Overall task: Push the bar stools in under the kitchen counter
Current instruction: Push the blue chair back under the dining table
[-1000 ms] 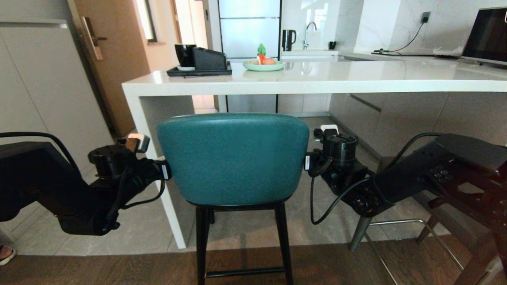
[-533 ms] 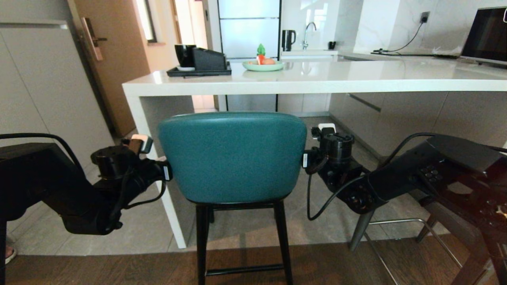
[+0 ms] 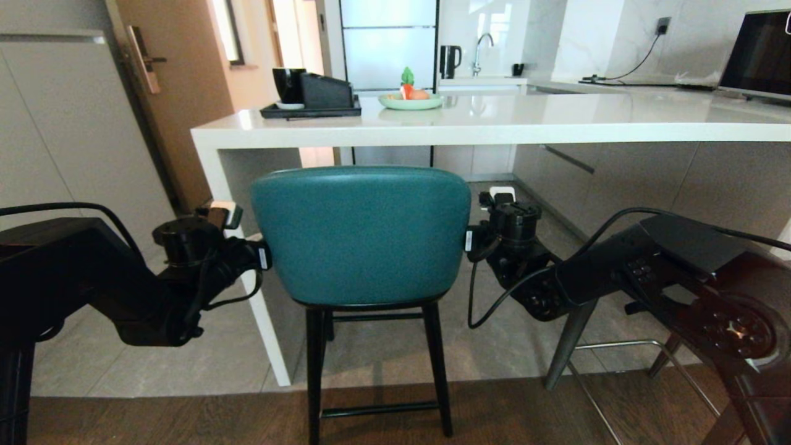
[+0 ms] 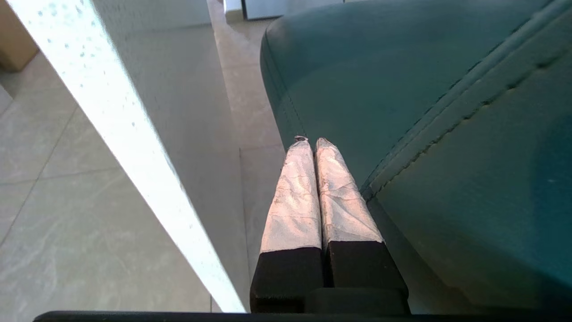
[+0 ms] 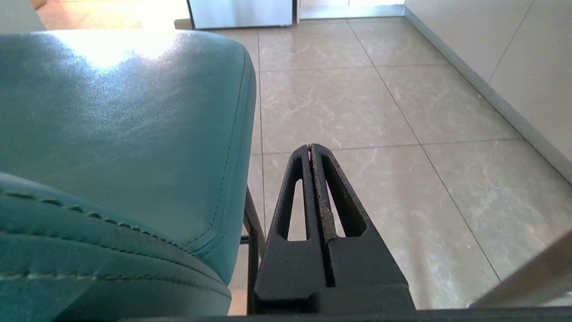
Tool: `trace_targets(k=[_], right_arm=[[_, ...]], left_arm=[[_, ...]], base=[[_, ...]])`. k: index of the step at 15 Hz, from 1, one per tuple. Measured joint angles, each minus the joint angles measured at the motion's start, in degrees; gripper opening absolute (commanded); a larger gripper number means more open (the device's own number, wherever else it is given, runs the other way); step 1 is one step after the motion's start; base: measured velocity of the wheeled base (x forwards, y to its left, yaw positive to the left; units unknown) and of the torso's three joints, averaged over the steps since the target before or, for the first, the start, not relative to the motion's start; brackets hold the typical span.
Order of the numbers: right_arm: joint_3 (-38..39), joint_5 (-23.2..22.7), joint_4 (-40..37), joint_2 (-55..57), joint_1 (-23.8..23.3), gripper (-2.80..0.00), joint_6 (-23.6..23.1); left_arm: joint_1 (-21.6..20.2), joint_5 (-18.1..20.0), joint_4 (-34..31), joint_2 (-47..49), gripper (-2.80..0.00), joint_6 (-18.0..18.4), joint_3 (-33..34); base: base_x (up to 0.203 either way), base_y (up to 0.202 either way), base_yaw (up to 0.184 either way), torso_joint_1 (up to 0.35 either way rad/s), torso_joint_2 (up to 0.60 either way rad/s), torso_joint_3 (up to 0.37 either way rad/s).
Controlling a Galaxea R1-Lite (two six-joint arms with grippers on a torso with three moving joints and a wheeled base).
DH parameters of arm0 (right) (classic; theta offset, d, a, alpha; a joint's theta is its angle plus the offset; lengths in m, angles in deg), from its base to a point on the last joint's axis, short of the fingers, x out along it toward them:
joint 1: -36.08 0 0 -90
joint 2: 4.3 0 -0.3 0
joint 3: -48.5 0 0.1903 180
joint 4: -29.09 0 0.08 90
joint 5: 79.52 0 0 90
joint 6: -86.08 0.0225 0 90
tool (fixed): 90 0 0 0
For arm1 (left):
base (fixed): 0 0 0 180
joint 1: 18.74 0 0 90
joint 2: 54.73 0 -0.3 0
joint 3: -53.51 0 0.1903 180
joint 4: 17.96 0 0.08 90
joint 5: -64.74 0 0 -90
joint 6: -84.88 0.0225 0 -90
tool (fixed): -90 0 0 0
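Observation:
The teal bar stool (image 3: 361, 235) stands in front of the kitchen counter (image 3: 494, 120), its curved back just below the slab's front edge. My left gripper (image 3: 261, 256) presses against the back's left edge, close to the counter's white side panel (image 4: 111, 134). In the left wrist view its fingers (image 4: 311, 141) are shut, lying along the teal leather (image 4: 402, 112). My right gripper (image 3: 471, 240) sits at the back's right edge. It is shut too (image 5: 309, 146), beside the teal seat (image 5: 125, 125). Of the grey stool only metal legs (image 3: 571, 340) show, behind my right arm.
On the counter stand a black tray with a cup (image 3: 312, 102), a green plate of fruit (image 3: 411, 101) and a microwave (image 3: 757, 55). A wooden door (image 3: 167, 93) is at the far left. Tiled floor runs under the counter, dark wood floor nearest me.
Both arms have pushed forward and the teal stool has slid toward the counter, its back now nearer the slab's edge. The view has hardly shifted with the push. Both grippers stayed shut.

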Motion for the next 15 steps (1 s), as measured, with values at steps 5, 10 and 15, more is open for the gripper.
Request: trace_targets(k=[5,10,15], right_arm=[[-6.0,0.0,-2.0,3.2,-0.3,-2.8,0.0],[-14.1,-0.1,-6.7,5.6,-0.3,-2.8,-0.2],[-19.2,-0.1,-8.9,7.0,-0.3,-2.8,-0.5]], left_arm=[[-0.1,0.1,-0.1,2.2,-2.8,0.0,-3.7],[-0.4,0.1,-1.2,2.6,-2.8,0.2,-6.3],[-0.5,0.0,-5.9,3.2,-2.8,0.0,-11.3]], base=[[0.0,0.0,0.0,0.0,0.0,0.0],[0.0,0.0,0.0,0.0,0.0,0.0],[0.0,0.0,0.0,0.0,0.0,0.0]])
